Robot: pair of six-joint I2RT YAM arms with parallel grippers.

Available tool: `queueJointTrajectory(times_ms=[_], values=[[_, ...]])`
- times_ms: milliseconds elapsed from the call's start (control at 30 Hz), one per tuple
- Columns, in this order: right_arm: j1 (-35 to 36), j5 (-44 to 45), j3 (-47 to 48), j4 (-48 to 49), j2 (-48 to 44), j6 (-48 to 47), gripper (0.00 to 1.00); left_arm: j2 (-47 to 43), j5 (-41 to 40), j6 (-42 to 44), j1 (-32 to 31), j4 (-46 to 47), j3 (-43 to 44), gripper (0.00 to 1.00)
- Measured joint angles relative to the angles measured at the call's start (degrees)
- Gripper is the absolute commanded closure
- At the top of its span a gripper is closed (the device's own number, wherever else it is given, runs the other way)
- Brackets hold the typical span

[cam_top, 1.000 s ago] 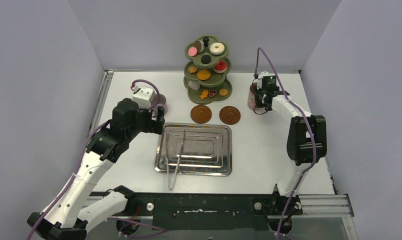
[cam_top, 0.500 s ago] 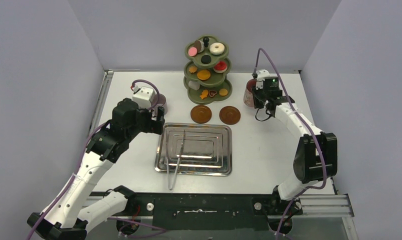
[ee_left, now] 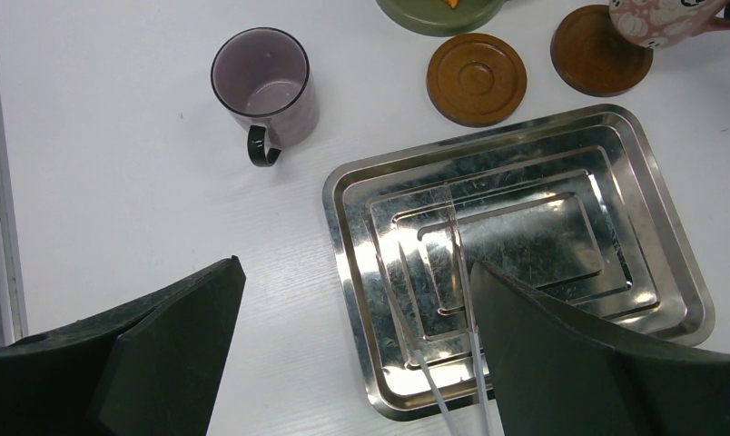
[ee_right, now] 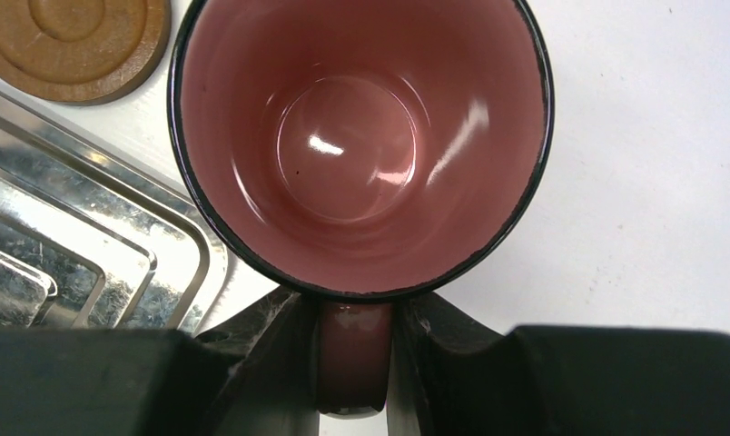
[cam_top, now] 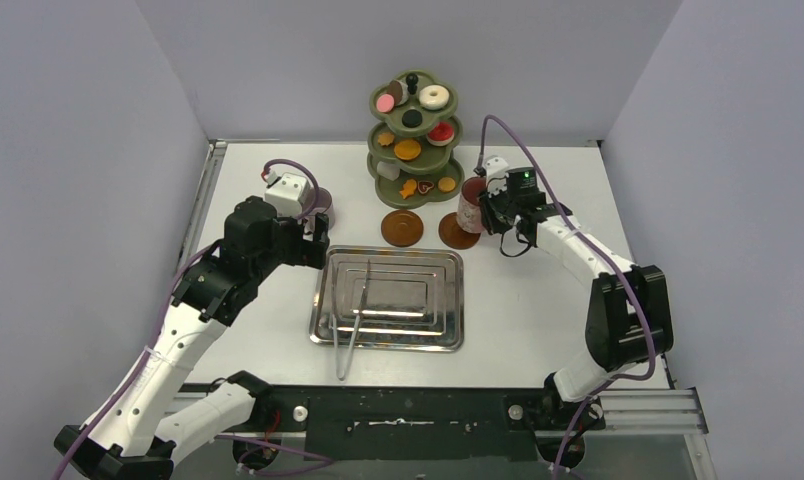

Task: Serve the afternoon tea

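**Top view:** The right gripper [cam_top: 488, 212] is squeezing the handle of the pink mug [cam_top: 470, 207]. It is holding the mug upright just behind the far right corner of the steel tray [cam_top: 456, 300]. The mug is hanging at the right coaster [cam_top: 454, 239], most likely so it can be set down there. I cannot tell if it is touching yet. The left coaster [cam_top: 402, 227] is waiting behind the middle of the tray. The green stand [cam_top: 413, 150] with the toy sweets is standing further behind the tray. The left gripper [cam_top: 313, 235] is hovering by the tray's far left corner, near the mauve mug [cam_top: 324, 207]. A moment ago the pink mug was well off to the right of the tray, so it is coming in closer. The left arm is staying put.

**Left wrist view:** The left gripper [ee_left: 357, 268] is spread wide and holding nothing. The mauve mug [ee_left: 263, 86] is sitting on the table past the tray's [ee_left: 343, 236] left corner. The tongs [ee_left: 434, 309] are lying in the tray.

**Right wrist view:** The gripper's fingers [ee_right: 266, 350] are pinching the mug handle [ee_right: 354, 350]. The pink mug [ee_right: 361, 145] is empty. One brown coaster [ee_right: 71, 41] is peeking out beyond the tray's [ee_right: 89, 245] corner.
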Motion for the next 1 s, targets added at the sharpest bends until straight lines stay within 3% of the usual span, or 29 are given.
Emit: queueJointTrajectory(times_ms=[633, 1000], values=[[2.34, -4.85, -0.61, 2.23, 2.38, -4.07, 1.00, 0.00, 0.02, 0.00, 0.00, 0.00, 0.00, 0.05], [2.36, -4.26, -0.66, 3.52, 5.79, -5.29, 0.86, 0.00, 0.02, 0.00, 0.00, 0.00, 0.00, 0.05]])
